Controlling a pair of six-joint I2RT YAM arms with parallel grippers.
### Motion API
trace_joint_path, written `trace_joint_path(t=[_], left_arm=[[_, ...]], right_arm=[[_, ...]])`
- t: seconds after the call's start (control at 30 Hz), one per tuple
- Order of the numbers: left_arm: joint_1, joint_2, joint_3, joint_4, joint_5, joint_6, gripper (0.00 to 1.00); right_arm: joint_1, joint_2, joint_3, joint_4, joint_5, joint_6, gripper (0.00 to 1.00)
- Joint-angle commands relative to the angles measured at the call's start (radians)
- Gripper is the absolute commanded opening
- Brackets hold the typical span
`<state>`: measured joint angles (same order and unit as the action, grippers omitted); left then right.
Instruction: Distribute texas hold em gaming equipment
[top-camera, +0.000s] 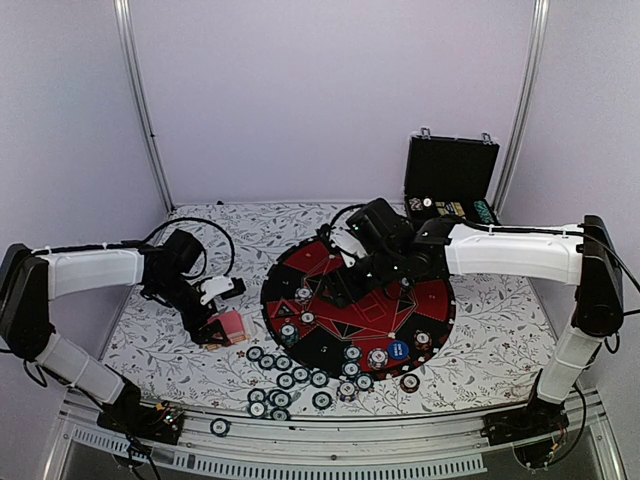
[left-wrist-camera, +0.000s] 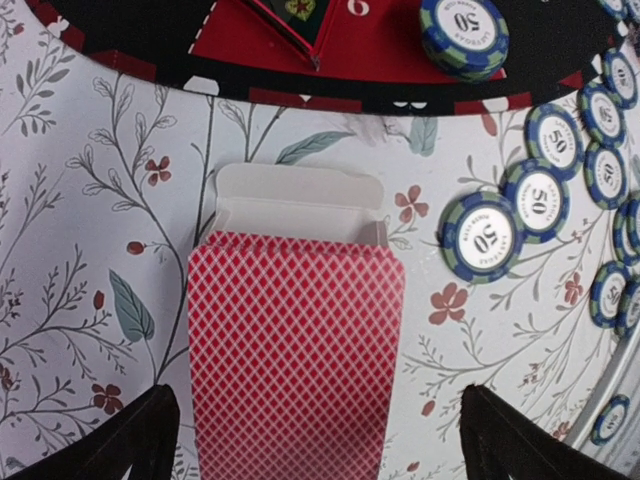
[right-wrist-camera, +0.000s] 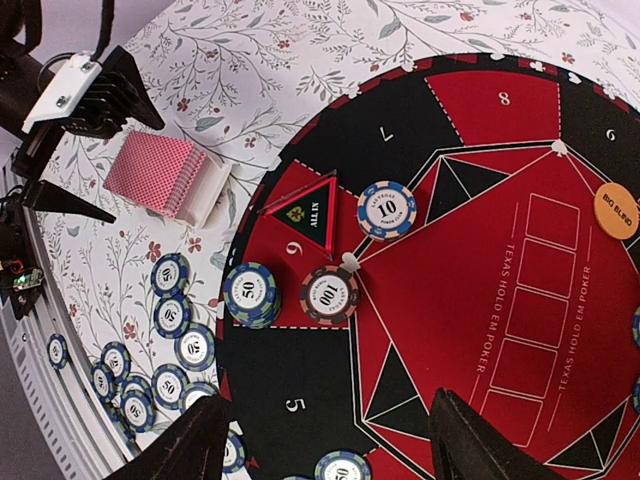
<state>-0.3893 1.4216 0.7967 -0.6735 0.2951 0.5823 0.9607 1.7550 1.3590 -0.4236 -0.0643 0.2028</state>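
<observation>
Left gripper (left-wrist-camera: 315, 425): jaws wide apart, one finger on each side of the card deck (left-wrist-camera: 295, 340), holding nothing.
Card deck: red backs up, on the flowered table (left-wrist-camera: 70, 200); white box flap (left-wrist-camera: 300, 200) at 12 o'clock.
50 chips (left-wrist-camera: 485, 237): on the table, at 2 o'clock of the deck.
Right gripper (right-wrist-camera: 330, 405): jaws apart and empty, above the mat (right-wrist-camera: 480, 110).
100 chip (right-wrist-camera: 330, 295): at 12 o'clock of it, on the mat.
Orange disc (right-wrist-camera: 615, 210): at 2 o'clock.
</observation>
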Motion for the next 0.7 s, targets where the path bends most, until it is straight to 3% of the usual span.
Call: trace_joint_path(t=[0.0,0.37,0.67], left_arm=[[-0.012,0.041,0.022,0.027,-0.007,0.021,1.0],[-0.012,0.094,0.033,0.03,-0.005,0.041,1.0],[-0.013,0.115,0.033,0.032,-0.017,0.064,0.88]], right_arm=[[-0.006,-0.043,-0.022,0.019,-0.013,0.013,0.72],[-0.006,-0.063,-0.041,0.018,-0.014,0.014,0.7],[-0.007,-0.071,-0.049,0.02,-0.018,0.012,0.67]])
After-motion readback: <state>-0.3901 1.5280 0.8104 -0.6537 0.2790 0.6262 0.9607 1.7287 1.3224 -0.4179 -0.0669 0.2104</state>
